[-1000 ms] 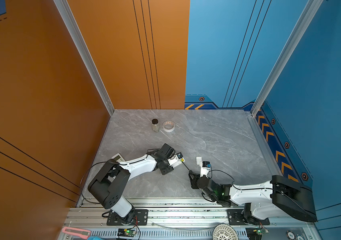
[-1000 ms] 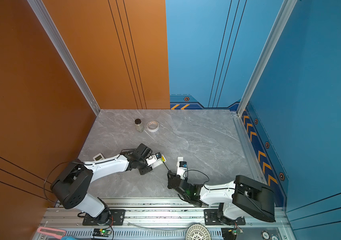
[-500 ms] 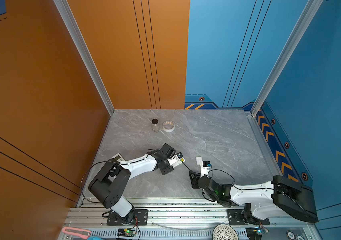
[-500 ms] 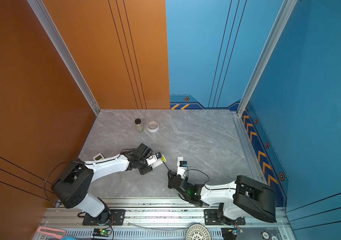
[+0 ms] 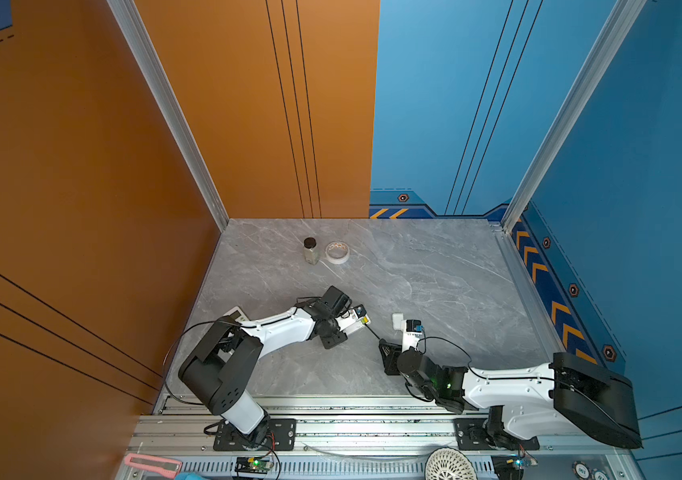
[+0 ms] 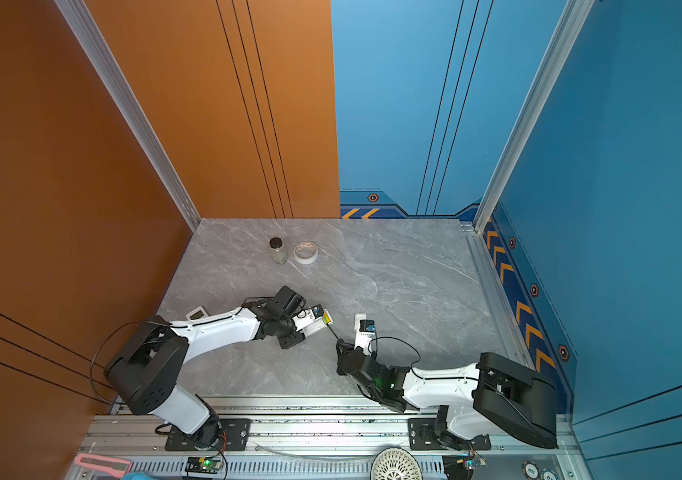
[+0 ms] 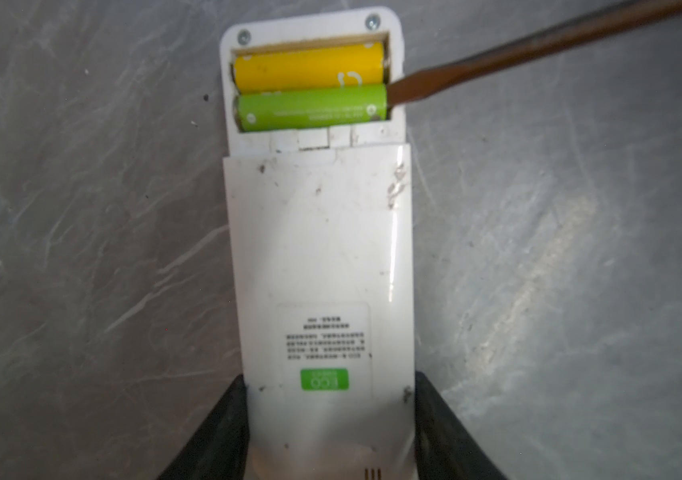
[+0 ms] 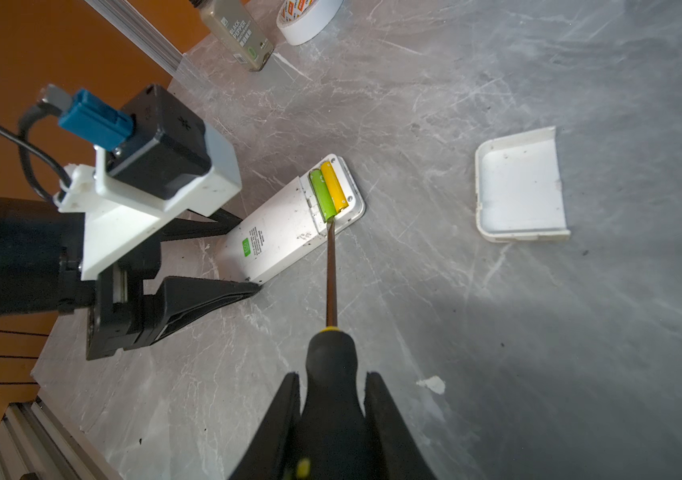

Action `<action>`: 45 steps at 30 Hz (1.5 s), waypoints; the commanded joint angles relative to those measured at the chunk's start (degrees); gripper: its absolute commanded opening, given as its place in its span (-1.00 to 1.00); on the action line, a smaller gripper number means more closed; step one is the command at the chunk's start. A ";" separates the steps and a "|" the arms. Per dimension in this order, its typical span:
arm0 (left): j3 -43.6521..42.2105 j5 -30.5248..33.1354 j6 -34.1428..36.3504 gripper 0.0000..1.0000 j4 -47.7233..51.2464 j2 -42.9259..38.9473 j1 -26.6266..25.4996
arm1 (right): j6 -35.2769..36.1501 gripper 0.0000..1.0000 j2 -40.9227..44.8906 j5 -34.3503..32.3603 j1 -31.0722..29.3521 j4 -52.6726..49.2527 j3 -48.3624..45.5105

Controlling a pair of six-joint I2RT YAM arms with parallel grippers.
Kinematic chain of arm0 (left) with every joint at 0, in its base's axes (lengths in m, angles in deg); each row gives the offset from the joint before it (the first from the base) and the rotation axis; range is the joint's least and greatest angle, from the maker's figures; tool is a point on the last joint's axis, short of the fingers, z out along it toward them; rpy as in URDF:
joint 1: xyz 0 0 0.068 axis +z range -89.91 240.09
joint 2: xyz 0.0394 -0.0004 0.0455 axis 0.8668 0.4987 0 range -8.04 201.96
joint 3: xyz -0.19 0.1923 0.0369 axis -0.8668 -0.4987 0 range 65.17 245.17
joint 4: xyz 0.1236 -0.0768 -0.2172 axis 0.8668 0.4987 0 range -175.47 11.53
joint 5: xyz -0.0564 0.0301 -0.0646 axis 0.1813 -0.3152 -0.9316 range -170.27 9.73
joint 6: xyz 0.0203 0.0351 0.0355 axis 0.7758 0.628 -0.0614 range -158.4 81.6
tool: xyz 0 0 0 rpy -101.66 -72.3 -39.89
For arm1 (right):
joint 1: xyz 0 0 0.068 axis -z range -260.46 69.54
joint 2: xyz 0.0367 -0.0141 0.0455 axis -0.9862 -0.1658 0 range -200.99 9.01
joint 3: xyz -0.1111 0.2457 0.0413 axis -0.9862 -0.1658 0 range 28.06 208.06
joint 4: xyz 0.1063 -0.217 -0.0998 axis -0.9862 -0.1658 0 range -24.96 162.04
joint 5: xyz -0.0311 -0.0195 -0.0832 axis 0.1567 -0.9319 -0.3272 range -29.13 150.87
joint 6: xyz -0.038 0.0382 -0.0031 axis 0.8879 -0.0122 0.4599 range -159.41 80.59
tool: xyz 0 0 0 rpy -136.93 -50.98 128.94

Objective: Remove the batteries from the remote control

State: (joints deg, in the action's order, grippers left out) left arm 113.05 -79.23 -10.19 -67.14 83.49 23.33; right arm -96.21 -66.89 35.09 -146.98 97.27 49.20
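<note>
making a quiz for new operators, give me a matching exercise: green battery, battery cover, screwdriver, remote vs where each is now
1. green battery
2. battery cover
3. screwdriver
4. remote

a. held in the right gripper
b. lying loose on the table
c. clamped in the left gripper
d. seated in the remote, screwdriver tip at its end

Pairs: 1-d, 2-b, 3-a, 4-c

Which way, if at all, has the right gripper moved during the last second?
No. In a top view the right gripper sits just where it was beside the loose battery cover, no shift visible.
</note>
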 commanded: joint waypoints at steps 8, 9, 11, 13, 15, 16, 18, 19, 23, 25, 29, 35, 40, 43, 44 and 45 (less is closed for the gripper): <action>-0.86 -9.32 4.84 -0.71 6.11 3.13 -3.06 | 4.21 -1.00 1.59 -1.79 1.04 7.27 4.34; -0.85 -9.30 4.84 -0.71 6.10 3.13 -3.06 | 4.24 -1.00 2.01 -1.97 1.13 6.91 4.51; -0.85 -9.21 4.79 -0.71 6.11 3.23 -3.06 | 4.50 -1.00 2.54 -1.74 1.52 6.77 4.51; -0.70 -9.17 4.75 -0.71 6.11 3.39 -3.06 | 4.42 -1.00 3.01 -1.73 1.79 6.40 4.43; -0.64 -8.97 4.67 -0.71 6.11 3.57 -3.01 | 4.50 -1.00 3.51 -1.64 1.93 6.10 4.44; -0.59 -8.95 4.66 -0.71 6.11 3.57 -2.97 | 4.50 -1.00 3.64 -1.63 1.92 5.97 4.51; -0.55 -8.95 4.58 -0.71 6.11 3.66 -2.92 | 4.46 -1.00 3.74 -1.60 1.92 5.82 4.41; -0.51 -8.95 4.58 -0.71 6.11 3.66 -2.93 | 4.26 -1.00 3.66 -1.51 2.07 6.19 4.15; -0.45 -9.12 4.51 -0.72 6.30 3.75 -2.89 | 4.06 -1.00 1.67 -0.78 2.05 9.35 3.90; -0.36 -9.15 4.49 -0.72 6.45 3.83 -2.83 | 4.07 -1.00 0.26 -0.66 1.99 10.36 4.47; -0.16 -9.04 4.45 -0.72 6.55 4.14 -2.71 | 4.19 -1.00 0.47 -1.27 1.97 8.85 5.34; -0.04 -8.82 3.84 -0.72 6.47 4.14 -2.28 | 1.33 -1.00 7.77 -0.56 3.92 -7.57 5.75; -0.38 -8.25 3.63 -0.71 5.85 3.79 -2.18 | -3.83 -1.00 12.54 3.24 6.88 -28.44 8.92; -0.94 -7.83 3.53 -0.71 5.13 3.16 -2.35 | -4.68 -1.00 12.33 8.31 9.39 -34.21 11.14; -1.31 -7.57 3.55 -0.71 4.76 2.85 -2.52 | -4.35 -1.00 11.78 10.26 10.10 -35.93 12.52; -1.73 -7.02 3.45 -0.71 4.26 2.47 -2.75 | -3.75 -1.00 11.10 12.14 10.59 -37.27 13.93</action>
State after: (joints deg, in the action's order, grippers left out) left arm 114.30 -81.42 -7.79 -66.57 84.61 22.77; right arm -98.81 -55.06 41.15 -137.69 70.95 59.45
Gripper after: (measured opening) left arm 0.560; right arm 0.272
